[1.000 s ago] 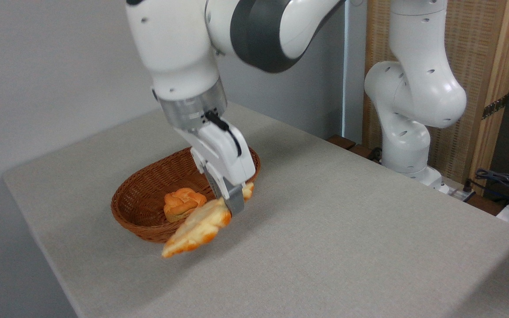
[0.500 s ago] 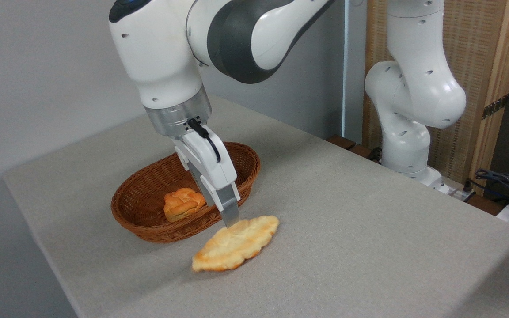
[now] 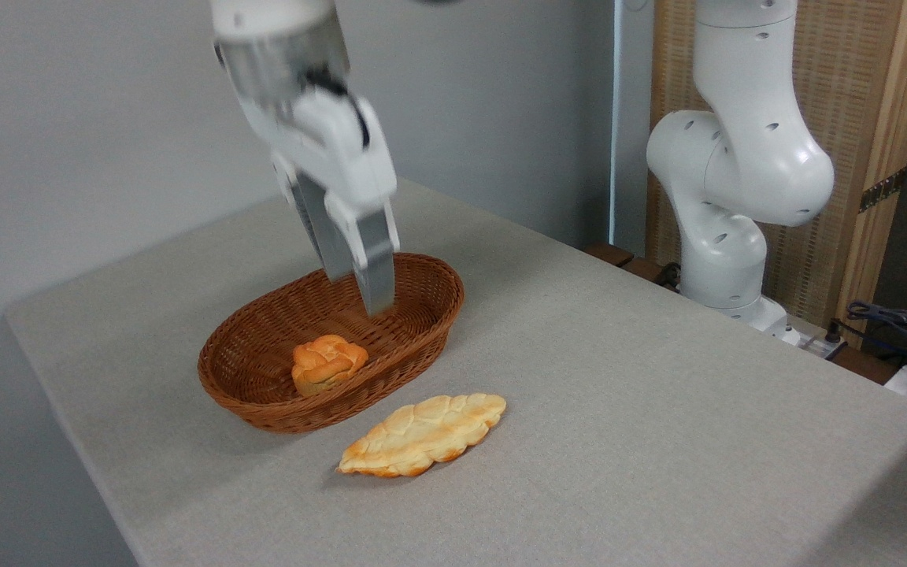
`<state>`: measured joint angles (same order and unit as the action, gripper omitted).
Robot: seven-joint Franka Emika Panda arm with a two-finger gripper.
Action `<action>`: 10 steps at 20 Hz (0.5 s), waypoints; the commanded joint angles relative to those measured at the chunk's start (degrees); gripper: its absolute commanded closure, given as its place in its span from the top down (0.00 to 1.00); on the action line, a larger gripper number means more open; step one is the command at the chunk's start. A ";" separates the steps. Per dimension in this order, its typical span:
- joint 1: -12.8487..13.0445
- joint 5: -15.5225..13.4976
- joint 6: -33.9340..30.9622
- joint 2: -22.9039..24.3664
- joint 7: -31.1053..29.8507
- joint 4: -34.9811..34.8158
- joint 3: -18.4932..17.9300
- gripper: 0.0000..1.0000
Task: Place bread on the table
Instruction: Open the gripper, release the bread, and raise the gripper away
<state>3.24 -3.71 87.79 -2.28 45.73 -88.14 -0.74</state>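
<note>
Bread point(image 3: 422, 435): one long, flat, leaf-shaped piece, pale yellow with browner scalloped edges and a quilted top. I see it lying flat on the table point(image 3: 619, 441), free of any grip, its long axis running from lower left to upper right. It sits just in front of the basket, near its rim but apart from it.

Table: light grey, finely speckled cloth surface; I count the bread and the basket as the only items resting on it.

Basket point(image 3: 430, 311): brown oval wicker, standing upright behind the bread. It contains one small round orange knotted bun point(image 3: 326, 363), lying toward the front left of the inside.

Gripper point(image 3: 355, 291): I have it raised above the basket, well clear of the bread. The two fingers point(image 3: 375, 268) point downward and stand well apart, with a wide gap between them; nothing is held. The view is slightly blurred there.

Arm point(image 3: 737, 165): white, its base column standing at the far right edge of the table, in front of a woven panel point(image 3: 839, 94).

Cables point(image 3: 894, 319): a dark bundle at the far right.
</note>
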 commanded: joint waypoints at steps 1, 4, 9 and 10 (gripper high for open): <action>-5.18 -1.22 -1.40 1.31 -2.48 2.01 5.13 1.00; -5.09 -0.43 -0.52 1.23 -3.98 1.92 6.36 1.00; -4.65 0.46 0.98 0.53 -3.98 1.22 6.90 1.00; -4.56 0.37 1.32 0.26 -3.80 1.22 7.24 1.00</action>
<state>-1.25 -3.82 87.94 -1.26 42.40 -86.92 5.82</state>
